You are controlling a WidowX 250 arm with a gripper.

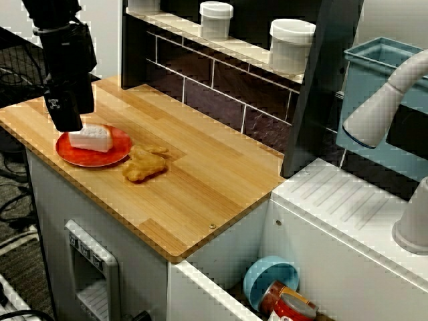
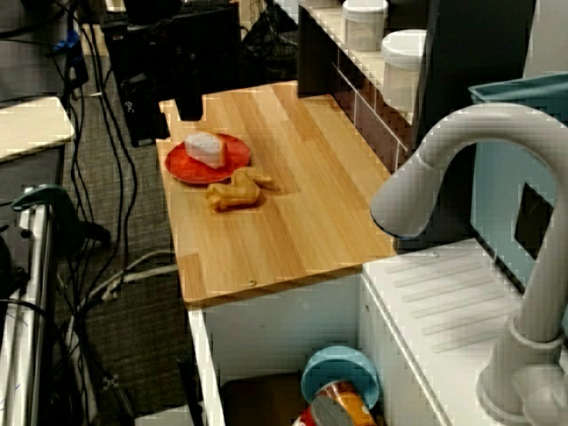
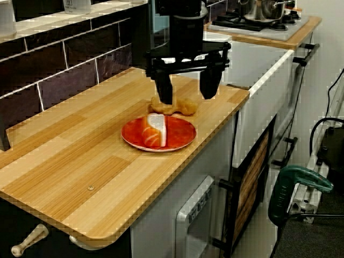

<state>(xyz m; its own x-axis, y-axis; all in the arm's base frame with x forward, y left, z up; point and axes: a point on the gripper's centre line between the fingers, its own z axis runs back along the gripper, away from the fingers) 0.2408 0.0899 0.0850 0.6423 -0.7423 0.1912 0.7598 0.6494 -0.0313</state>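
**Spread gripper hangs off-centre over the wedge on the plate**

Taking the front view as the frame, the near half of the bench (image 3: 70,161) is bare wood. Past it, close to the right-hand edge, sits the red plate (image 3: 181,133) with the white wedge (image 3: 157,128) lying on it, long side running near to far. Just above the plate's far side hangs the gripper (image 3: 186,97), fingers spread wide with nothing between them. Just behind the plate lies a fried piece (image 3: 173,106).

Risks, as I judge them:
- The wedge sits roughly under the left finger, not midway between the two. A straight descent could land that finger on top of it and squash or tip it.
- The plate is loose and near the bench edge. A sideways shove from either finger could slide it towards that edge.
- The fried piece is close enough for a fingertip to catch and drag it.

What each view adds:
- The front view best shows both fingers and the gap between them.
- In the side view the gripper is one dark block at the plate's left rim, so its spread cannot be read there. That view does show the fried piece just beside the plate, though whether it touches the rim I cannot tell.
- The side view also shows a blue bowl (image 1: 269,277) down in the sink at the far end, which the front view hides.
- The view over the tap (image 2: 444,155) shows how close the plate sits to the bench's edge.
- None of the views settles how high the fingertips are above the wedge.
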